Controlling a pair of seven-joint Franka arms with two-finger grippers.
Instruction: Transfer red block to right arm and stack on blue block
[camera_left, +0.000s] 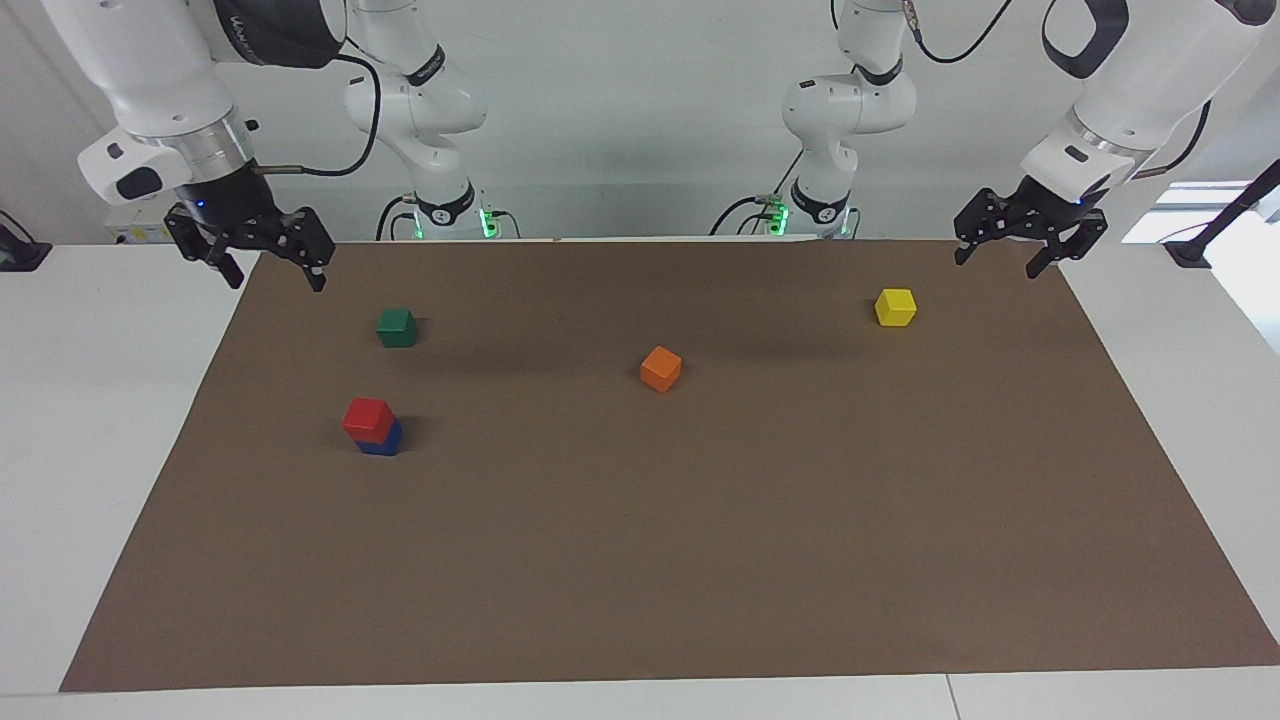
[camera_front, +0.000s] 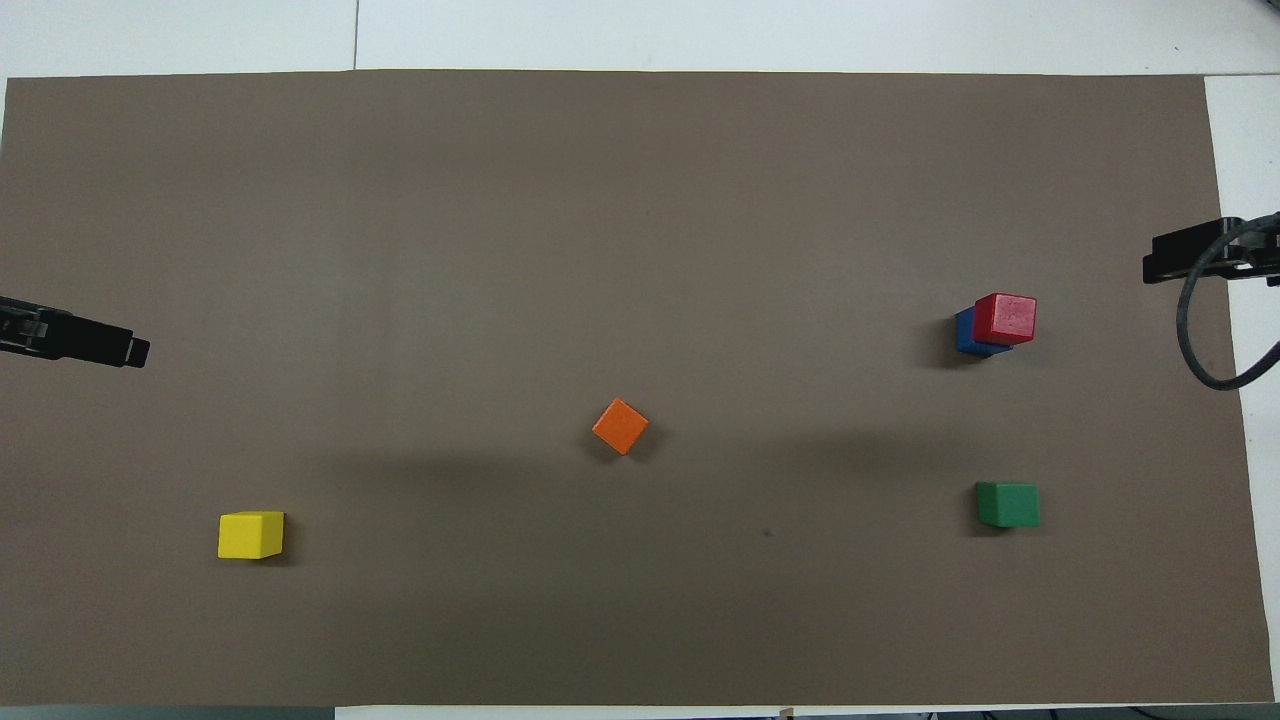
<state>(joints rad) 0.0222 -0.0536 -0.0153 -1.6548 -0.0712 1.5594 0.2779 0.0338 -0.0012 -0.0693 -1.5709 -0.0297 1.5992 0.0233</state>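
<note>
The red block (camera_left: 367, 418) sits on top of the blue block (camera_left: 384, 439), toward the right arm's end of the brown mat; the stack also shows in the overhead view, red block (camera_front: 1006, 318) on blue block (camera_front: 968, 333). My right gripper (camera_left: 272, 264) is open and empty, raised over the mat's edge at its own end, apart from the stack. My left gripper (camera_left: 1000, 262) is open and empty, raised over the mat's edge at its own end. Only the grippers' tips show in the overhead view: the right (camera_front: 1195, 256), the left (camera_front: 95, 342).
A green cube (camera_left: 397, 327) lies nearer the robots than the stack. An orange cube (camera_left: 661, 368) lies mid-mat. A yellow cube (camera_left: 895, 307) lies toward the left arm's end. The brown mat (camera_left: 700, 560) covers the white table.
</note>
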